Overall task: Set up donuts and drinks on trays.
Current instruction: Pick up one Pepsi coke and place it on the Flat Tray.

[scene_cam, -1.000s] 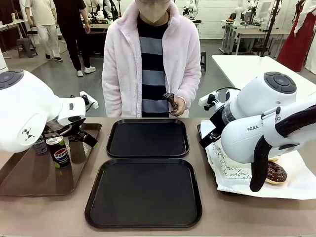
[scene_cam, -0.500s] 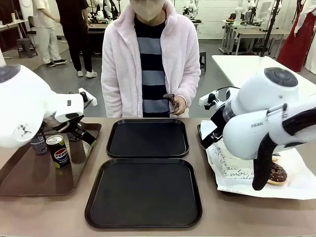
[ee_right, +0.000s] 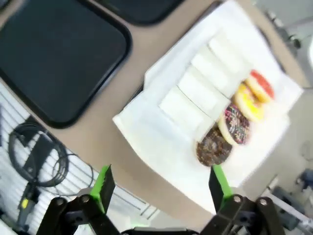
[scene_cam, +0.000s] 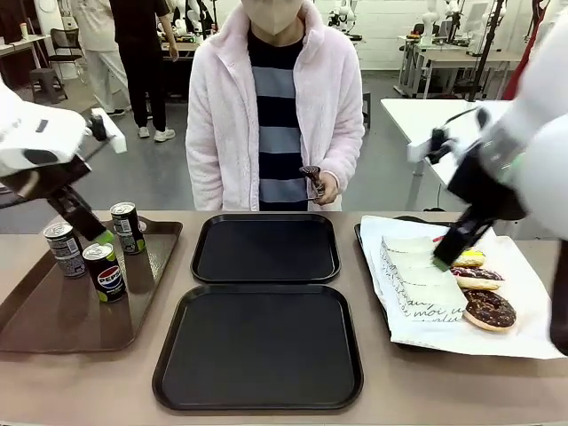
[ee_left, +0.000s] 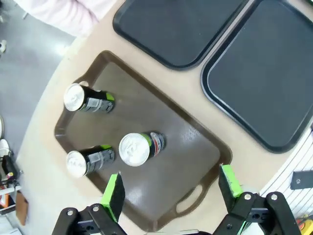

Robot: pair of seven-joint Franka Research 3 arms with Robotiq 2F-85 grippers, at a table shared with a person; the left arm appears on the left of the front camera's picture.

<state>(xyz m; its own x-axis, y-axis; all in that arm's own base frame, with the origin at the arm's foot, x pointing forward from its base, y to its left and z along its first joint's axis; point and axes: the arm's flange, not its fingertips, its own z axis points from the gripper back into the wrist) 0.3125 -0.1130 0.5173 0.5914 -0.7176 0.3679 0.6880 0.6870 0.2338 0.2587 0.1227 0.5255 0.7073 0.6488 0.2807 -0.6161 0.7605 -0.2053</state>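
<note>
Trays (scene_cam: pixel 257 348) lie one behind the other at the middle of the worktop (scene_cam: pixel 89 386). To their left three drinks (scene_cam: pixel 109 273) stand on a brown tray (scene_cam: pixel 53 319), the left gripper (ee_left: pixel 170 181) above with jaws apart. To their right donuts (scene_cam: pixel 488 309) lie on white paper (scene_cam: pixel 417 306) beneath the right gripper (ee_right: pixel 160 176), jaws likewise apart. Beyond, at the far edge, stands a person (scene_cam: pixel 275 106).

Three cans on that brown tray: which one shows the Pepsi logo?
The black slim can with the red-white-blue roundel and green band, closest to the robot's edge of the brown plastic tray. The two black cans behind it have that logo turned out of view.
</note>
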